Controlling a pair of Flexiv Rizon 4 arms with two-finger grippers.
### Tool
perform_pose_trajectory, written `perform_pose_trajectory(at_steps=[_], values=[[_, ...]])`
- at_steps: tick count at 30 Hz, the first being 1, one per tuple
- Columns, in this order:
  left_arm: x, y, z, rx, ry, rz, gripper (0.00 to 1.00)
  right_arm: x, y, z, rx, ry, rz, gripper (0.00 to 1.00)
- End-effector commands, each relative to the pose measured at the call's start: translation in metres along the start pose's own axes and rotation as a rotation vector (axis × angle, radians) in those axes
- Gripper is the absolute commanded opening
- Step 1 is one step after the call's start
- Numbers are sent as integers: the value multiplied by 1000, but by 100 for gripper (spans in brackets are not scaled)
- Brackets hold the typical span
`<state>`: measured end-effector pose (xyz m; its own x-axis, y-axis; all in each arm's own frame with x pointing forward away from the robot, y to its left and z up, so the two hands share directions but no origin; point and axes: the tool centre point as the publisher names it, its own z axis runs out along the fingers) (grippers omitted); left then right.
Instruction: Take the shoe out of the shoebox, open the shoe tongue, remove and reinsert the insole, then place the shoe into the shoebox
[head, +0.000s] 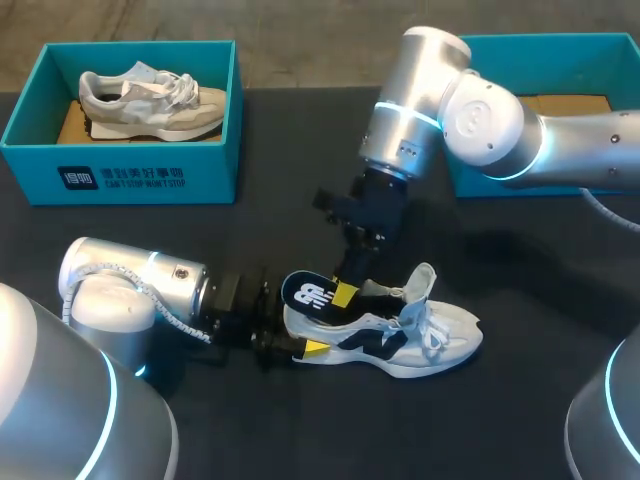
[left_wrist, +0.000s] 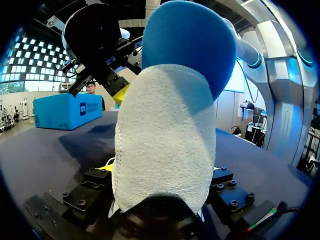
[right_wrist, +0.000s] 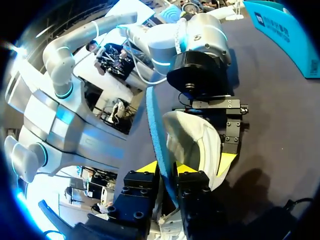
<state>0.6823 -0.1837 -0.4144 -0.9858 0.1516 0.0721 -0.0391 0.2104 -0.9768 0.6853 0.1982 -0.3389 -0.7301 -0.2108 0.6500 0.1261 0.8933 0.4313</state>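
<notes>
Two teal shoeboxes stand at the far side of the dark worktop (head: 500, 420). The left shoebox (head: 130, 175) holds a beige shoe (head: 150, 100). The right shoebox (head: 590, 65) is partly hidden behind the right arm.

The white shoe (head: 420, 340) is out of the boxes. It stands on its sole on the worktop, near the front and about the middle, well apart from both shoeboxes. Its toe points to the robot's right and its heel to the left. Its tongue (head: 424, 280) stands up over the loosened laces.

The left pincer (head: 312, 347) comes in low from the left and is clenched on the shoe's heel. In the left wrist view the white heel fills the space between its fingers, with one finger against each side.

The right pincer (head: 345, 293) comes down from above over the shoe's opening and grasps the insole (head: 305, 292). In the right wrist view the insole's thin blue edge runs between the two yellow tips, which press on it from both sides. The insole's heel end, dark with a white mark, is raised above the shoe's heel and tilted. Its forward part slants down toward the opening behind the pincer, and how far it sits inside cannot be told.
</notes>
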Motion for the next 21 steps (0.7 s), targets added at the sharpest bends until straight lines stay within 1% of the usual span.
perform_pose_trajectory(at_steps=[1, 2, 3, 8, 14, 21], values=[[-1, 5, 1, -1, -1, 0, 0, -4, 1, 4, -4, 14, -6, 13], [-1, 5, 1, -1, -1, 0, 0, -4, 1, 4, -5, 18, -7, 9], [-1, 5, 1, -1, -1, 0, 0, -4, 3, 4, -6, 21, -10, 0], [-1, 5, 1, -1, -1, 0, 0, -1, 10, 0, -10, 21, -19, 0], [-1, 5, 1, -1, -1, 0, 0, 5, 23, -10, -45, 15, -81, 0], [-1, 5, 1, -1, -1, 0, 0, 14, 37, -24, -127, 21, -204, 0]])
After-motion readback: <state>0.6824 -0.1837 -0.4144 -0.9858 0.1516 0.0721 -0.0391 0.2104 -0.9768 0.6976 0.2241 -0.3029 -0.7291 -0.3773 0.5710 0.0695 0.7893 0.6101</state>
